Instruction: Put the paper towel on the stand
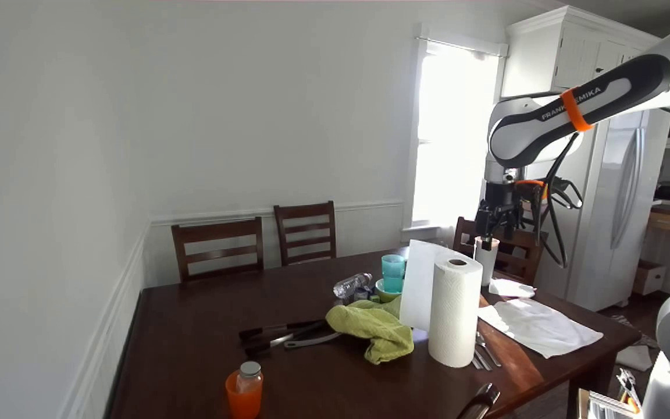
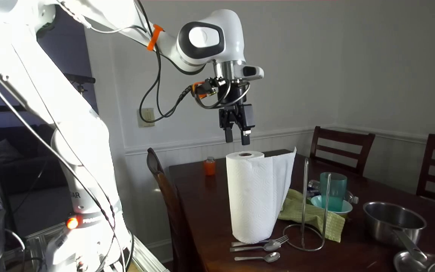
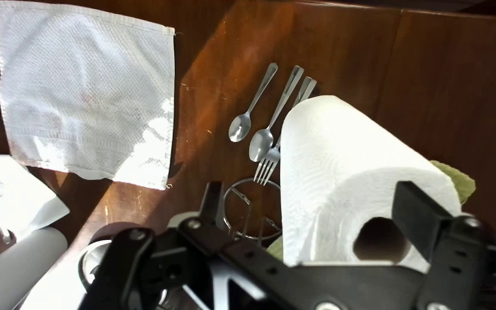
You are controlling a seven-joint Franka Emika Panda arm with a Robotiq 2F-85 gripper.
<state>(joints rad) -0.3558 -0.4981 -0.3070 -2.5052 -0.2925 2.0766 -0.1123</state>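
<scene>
The hand, fingers spread apart, hangs off-centre above the paper towel, which I see standing upright on the table, one sheet loose. Near it is the stand, a wire ring with upright rods; cutlery lies by the bases of both.

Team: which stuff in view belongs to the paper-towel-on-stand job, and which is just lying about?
Job:
paper towel roll, upright, not yet on the stand
wire stand, bare
pincer, open, holding nothing

Lying about:
two spoons
fork
green cloth
white cloth
saucepan
teal cup
clear bottle
orange cup with a jar in it
</scene>
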